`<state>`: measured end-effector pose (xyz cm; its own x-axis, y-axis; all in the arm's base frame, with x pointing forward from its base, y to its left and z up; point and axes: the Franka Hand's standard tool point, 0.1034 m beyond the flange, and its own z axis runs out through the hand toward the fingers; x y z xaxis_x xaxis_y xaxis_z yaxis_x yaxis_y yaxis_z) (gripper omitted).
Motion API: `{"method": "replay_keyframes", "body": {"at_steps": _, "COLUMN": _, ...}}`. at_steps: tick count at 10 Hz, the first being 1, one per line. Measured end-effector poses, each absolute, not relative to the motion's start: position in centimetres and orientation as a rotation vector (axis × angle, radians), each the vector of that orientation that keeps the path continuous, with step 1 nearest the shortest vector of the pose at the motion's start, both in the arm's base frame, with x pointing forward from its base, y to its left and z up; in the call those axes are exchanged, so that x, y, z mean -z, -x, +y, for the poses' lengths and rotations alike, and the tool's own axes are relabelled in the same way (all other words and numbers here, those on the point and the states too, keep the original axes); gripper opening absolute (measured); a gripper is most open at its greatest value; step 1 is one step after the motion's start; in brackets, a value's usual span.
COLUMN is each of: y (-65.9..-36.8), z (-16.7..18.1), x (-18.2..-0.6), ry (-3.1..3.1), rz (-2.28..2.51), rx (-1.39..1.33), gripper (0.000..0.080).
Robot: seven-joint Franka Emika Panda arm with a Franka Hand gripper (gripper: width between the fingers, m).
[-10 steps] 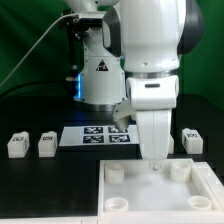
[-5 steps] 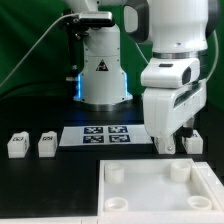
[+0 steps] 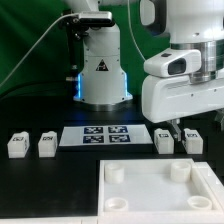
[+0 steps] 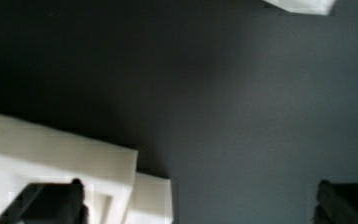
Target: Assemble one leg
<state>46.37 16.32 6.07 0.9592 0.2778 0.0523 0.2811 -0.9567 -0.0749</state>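
Four small white legs with tags stand on the black table in the exterior view: two on its left (image 3: 16, 145) (image 3: 46, 144) and two on its right (image 3: 164, 141) (image 3: 194, 141). My gripper (image 3: 178, 128) hangs above the table by the rightmost leg. In the wrist view the gripper (image 4: 201, 205) is open and empty, with its dark fingertips (image 4: 51, 205) far apart over bare table. A white stepped part (image 4: 78, 160) lies close to one fingertip; I cannot tell which part it is.
The large white tray-like part (image 3: 205, 190) with round corner sockets lies at the front. The marker board (image 3: 105, 135) lies in the middle, in front of the robot base (image 3: 100, 75). A white corner (image 4: 309, 5) shows at the wrist view's edge.
The arm has moved from above the tray-like part's far edge toward the exterior view's right and back, to near the rightmost leg. The legs have not moved.
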Motion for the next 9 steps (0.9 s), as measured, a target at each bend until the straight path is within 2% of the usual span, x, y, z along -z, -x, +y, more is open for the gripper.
{"method": "replay_keyframes", "body": {"at_steps": 1, "y": -45.4, "z": 17.4, "x": -5.6, "ry": 3.046, "rz": -0.141, "rx": 0.037, "gripper": 0.0648}}
{"method": "replay_keyframes", "body": {"at_steps": 2, "y": -44.9, "z": 18.0, "x": -5.5, "ry": 3.046, "rz": -0.071, "rx": 0.024, "gripper": 0.0648}}
{"method": "replay_keyframes", "body": {"at_steps": 5, "y": -44.9, "z": 17.6, "x": -5.5, "ry": 3.057, "rz": -0.091, "rx": -0.06, "gripper": 0.0648}}
{"method": "replay_keyframes", "body": {"at_steps": 6, "y": -44.6, "z": 17.4, "x": -5.5, "ry": 3.065, "rz": -0.1, "rx": -0.139, "gripper": 0.0648}}
{"method": "replay_keyframes", "body": {"at_steps": 9, "y": -43.1, "z": 17.3, "x": -5.3, "ry": 3.047, "rz": -0.087, "rx": -0.642, "gripper": 0.0648}}
